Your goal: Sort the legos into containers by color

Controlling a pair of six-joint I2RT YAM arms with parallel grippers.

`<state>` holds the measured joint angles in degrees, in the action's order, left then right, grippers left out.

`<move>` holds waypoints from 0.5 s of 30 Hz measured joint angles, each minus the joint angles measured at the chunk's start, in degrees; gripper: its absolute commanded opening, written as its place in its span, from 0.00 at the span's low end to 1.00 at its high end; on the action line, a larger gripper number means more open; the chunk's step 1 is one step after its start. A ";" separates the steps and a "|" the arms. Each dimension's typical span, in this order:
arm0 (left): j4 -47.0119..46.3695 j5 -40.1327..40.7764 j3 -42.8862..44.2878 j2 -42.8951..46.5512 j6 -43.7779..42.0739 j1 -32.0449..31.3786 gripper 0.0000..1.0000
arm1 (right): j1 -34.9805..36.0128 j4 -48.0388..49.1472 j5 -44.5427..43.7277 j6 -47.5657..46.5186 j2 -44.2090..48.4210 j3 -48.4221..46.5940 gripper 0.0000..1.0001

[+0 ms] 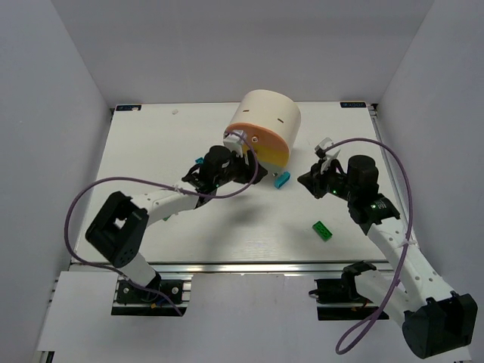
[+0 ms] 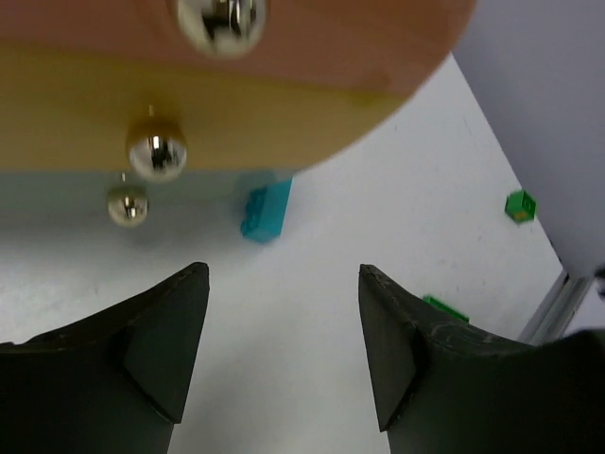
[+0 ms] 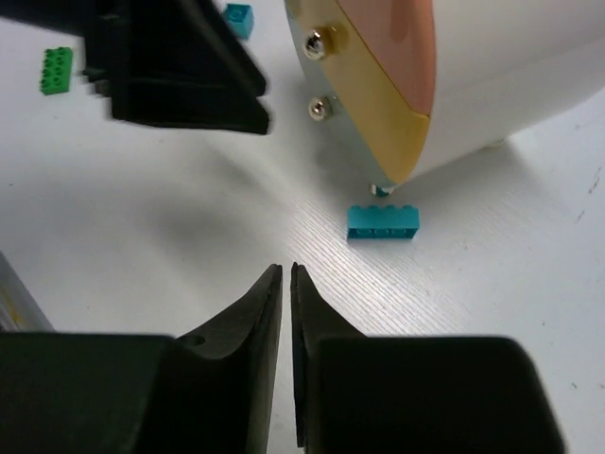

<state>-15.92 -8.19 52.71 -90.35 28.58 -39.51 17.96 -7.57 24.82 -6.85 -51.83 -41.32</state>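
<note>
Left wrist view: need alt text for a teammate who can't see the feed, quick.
The left gripper is open, close in front of the drum, facing three shiny knobs on its banded drawer fronts. A teal brick lies on the white table by the drum's edge; two green bricks lie farther right.

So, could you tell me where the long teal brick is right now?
In the top view, the long teal brick lies just off the drum's lower right edge, between the drum and the right claw.
</note>
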 measured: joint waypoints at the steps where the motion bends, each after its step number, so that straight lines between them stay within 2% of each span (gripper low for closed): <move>1: 0.04 0.70 2.23 -1.75 0.20 0.04 0.74 | -0.61 0.00 1.57 -0.09 0.63 -0.02 0.16; 3: 0.13 2.08 6.19 -4.81 0.44 0.24 0.73 | -1.44 -0.17 5.38 -1.09 1.77 -0.17 0.20; 8: 1.75 4.20 12.31 -9.68 1.09 1.18 0.70 | -2.67 -1.77 14.10 -4.68 3.98 -0.24 0.20; 13: 4.33 4.74 15.74 -12.87 1.33 1.57 0.67 | -3.26 -2.62 18.25 -7.23 5.03 -0.24 0.20; 15: 5.75 5.77 16.00 -13.09 1.36 1.70 0.63 | -3.39 -3.02 18.91 -7.74 4.98 -0.24 0.20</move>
<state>-10.17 -2.42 68.71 -103.44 29.93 -37.80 14.57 -10.59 43.72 -14.59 -46.85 -41.56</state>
